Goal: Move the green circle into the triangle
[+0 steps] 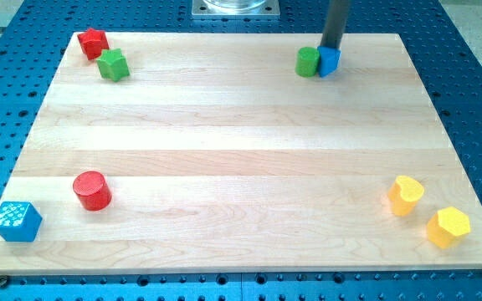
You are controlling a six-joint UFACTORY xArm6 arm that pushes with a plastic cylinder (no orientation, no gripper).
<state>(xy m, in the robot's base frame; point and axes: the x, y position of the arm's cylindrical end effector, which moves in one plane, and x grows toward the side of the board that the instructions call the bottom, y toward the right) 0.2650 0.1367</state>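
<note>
Nearest the view's bottom, a blue cube sits at the left corner of the pale wooden board, close to its left edge, while a yellow hexagonal block lies near the right corner. Just above and to the left of that one rests a yellow heart-shaped block, close by but apart from it. A red cylinder stands upright up and to the right of the blue cube, well apart from it. The middle of the board carries no blocks. At the view's top left, a green star-shaped block lies just beside a red star-shaped block, which sits in the corner; the two appear to touch or nearly so. At the top, right of centre, the green circle stands against a small blue block on its right; that block's shape cannot be made out clearly. The dark rod comes down from the top edge directly behind the blue block, and my tip is at that block's far side, its very end hidden. The arm carries no pincer, so none shows.
</note>
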